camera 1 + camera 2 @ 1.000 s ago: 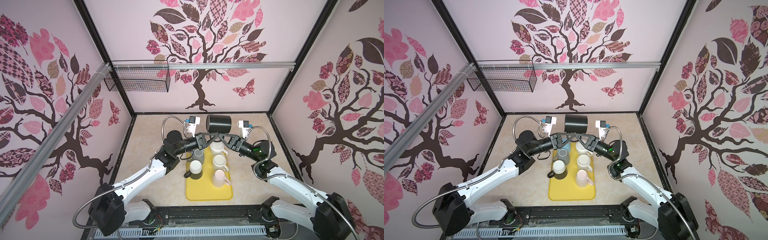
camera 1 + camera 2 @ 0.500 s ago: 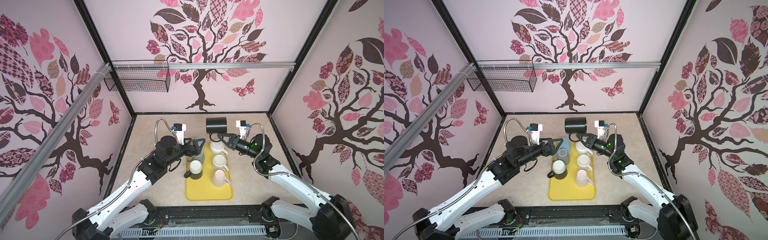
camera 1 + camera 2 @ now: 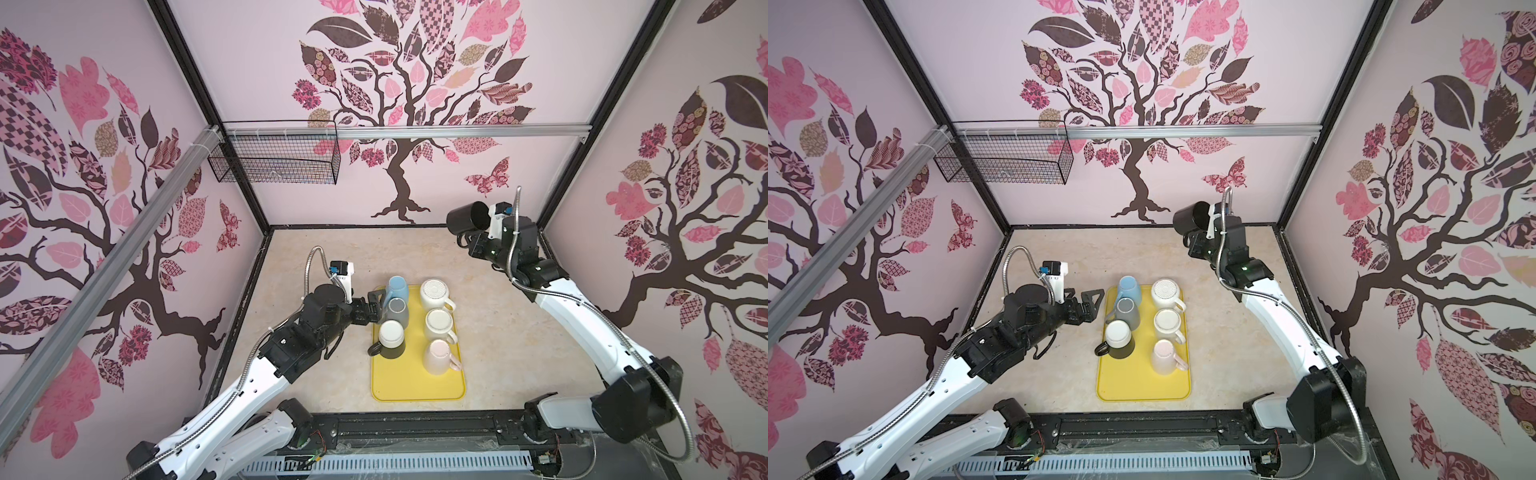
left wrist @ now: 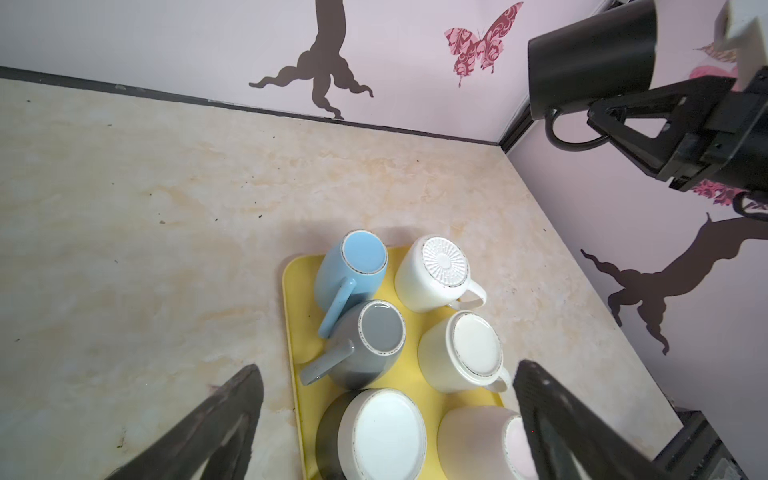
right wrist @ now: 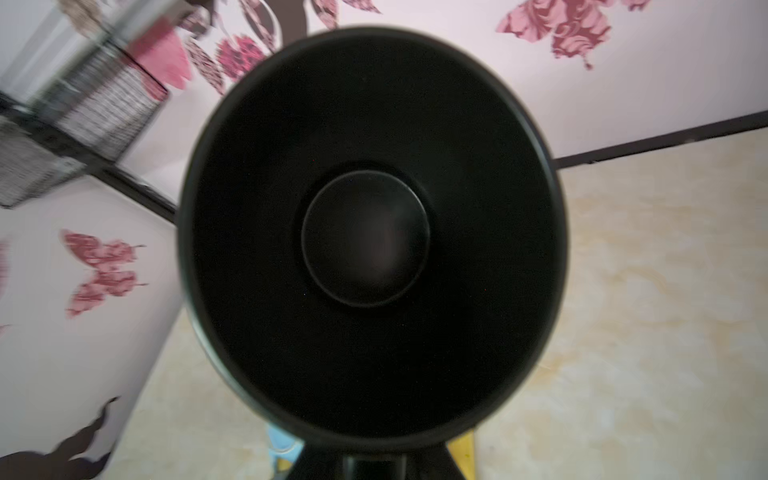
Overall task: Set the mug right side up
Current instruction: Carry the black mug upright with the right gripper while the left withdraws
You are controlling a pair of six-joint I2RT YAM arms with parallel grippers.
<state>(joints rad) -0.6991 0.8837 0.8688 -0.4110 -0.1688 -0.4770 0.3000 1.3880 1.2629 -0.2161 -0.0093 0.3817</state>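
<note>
The black mug (image 3: 467, 218) is seen lifted high in the upper right of both top views, well clear of the beige tabletop (image 3: 332, 257) and close to the back right corner of the cell. It is carried by the right gripper (image 4: 600, 118), whose jaws are pinched together on the mug's handle, and the handle is hung downward beneath the body. The mug is not set upright: it is laid over on its side in the air, with its open mouth turned back toward the right arm's wrist. The right wrist view is filled in its middle by the mug's dark inside and round floor, seen straight down the mouth.

Lower and left of centre, the left gripper (image 3: 1091, 305) is found just beside the left edge of the yellow tray (image 3: 415, 386), with its jaws spread wide. Its two dark fingers (image 4: 224, 424) are shown far apart at the bottom of the left wrist view.

Six mugs are stood bottoms-up on the tray in two columns. The blue mug (image 3: 397, 286), the grey mug (image 3: 397, 311) and a dark mug with a white base (image 3: 390, 338) are lined up on the left. A white mug with a ribbed base (image 3: 434, 291), a cream mug (image 3: 439, 324) and a pale pink mug (image 3: 438, 357) are lined up on the right.
</note>
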